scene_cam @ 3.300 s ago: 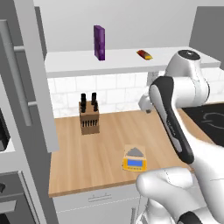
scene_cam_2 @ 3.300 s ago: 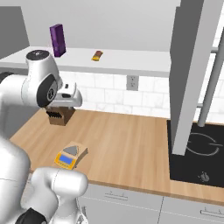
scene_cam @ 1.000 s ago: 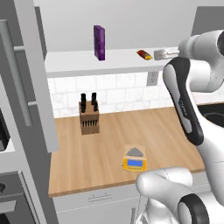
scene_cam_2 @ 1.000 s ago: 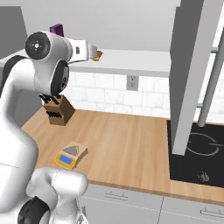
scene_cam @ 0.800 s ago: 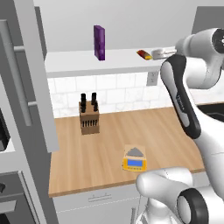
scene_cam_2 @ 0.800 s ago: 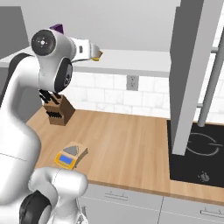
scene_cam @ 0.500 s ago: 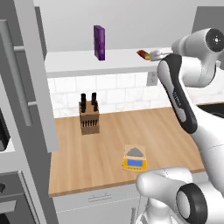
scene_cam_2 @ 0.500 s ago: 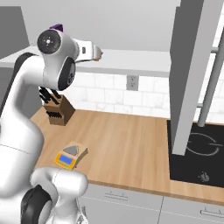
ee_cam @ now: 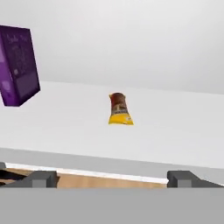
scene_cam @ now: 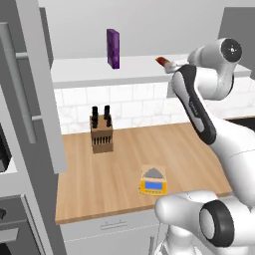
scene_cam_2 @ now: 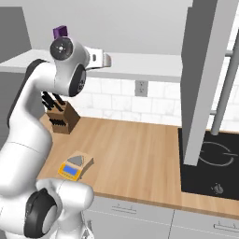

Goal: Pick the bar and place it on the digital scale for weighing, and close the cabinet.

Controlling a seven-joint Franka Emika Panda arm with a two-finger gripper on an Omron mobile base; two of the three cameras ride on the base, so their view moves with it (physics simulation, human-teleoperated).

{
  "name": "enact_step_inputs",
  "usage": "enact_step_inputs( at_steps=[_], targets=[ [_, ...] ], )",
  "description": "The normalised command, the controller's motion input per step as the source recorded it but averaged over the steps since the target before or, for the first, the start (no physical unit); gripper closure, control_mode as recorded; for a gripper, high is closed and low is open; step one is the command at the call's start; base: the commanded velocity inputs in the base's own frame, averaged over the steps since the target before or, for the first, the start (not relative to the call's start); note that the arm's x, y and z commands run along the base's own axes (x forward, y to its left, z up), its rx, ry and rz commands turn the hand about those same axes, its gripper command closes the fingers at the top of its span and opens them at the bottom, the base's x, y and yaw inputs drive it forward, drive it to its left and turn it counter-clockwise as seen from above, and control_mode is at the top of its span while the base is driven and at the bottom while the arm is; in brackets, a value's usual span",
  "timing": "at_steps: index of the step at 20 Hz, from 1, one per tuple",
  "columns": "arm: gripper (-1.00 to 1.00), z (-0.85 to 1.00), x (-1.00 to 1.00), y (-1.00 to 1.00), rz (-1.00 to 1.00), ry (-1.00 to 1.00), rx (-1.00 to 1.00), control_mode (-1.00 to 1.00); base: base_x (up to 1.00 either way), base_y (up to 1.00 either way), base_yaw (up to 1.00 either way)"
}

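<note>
The bar (ee_cam: 119,109), a red wrapper with a yellow near end, lies on the white inner shelf (ee_cam: 65,127) of the cabinet, pointing toward the hand. My gripper (ee_cam: 112,177) is open, its fingertips (ee_cam: 41,178) spread wide just short of the shelf's front edge, with nothing between them. From the left base, the gripper (scene_cam: 172,66) hovers short of the bar (scene_cam: 160,61) at shelf height. The yellow digital scale (scene_cam: 153,182) sits on the wooden counter near its front edge, also in the right base view (scene_cam_2: 74,165). The cabinet doors (scene_cam: 30,89) (scene_cam_2: 203,79) stand open.
A tall purple box (ee_cam: 17,65) stands on the shelf left of the bar, also seen from the left base (scene_cam: 113,48). A wooden knife block (scene_cam: 101,134) stands at the back of the counter. A black cooktop (scene_cam_2: 210,172) lies to the right, below the open door's handle (scene_cam_2: 224,93).
The hand has moved along the shelf front toward the bar and is still short of it. The fingers have stayed open. Bar, scale and doors have not moved.
</note>
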Motion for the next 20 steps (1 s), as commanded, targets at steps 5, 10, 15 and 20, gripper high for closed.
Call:
enact_step_inputs(
  at_steps=[5,10,15,20],
  targets=[
    [-1.00,-0.06,0.51,0.00,0.04,0.03,0.00,-1.00,0.00,0.00,0.00],
    [-1.00,-0.02,0.46,0.00,0.05,0.02,0.00,-1.00,0.00,0.00,0.00],
    [-1.00,-0.15,0.42,0.00,0.03,0.00,0.00,-1.00,0.00,0.00,0.00],
    [-1.00,-0.24,0.46,0.00,0.00,0.00,0.00,-1.00,0.00,0.00,0.00]
  ],
)
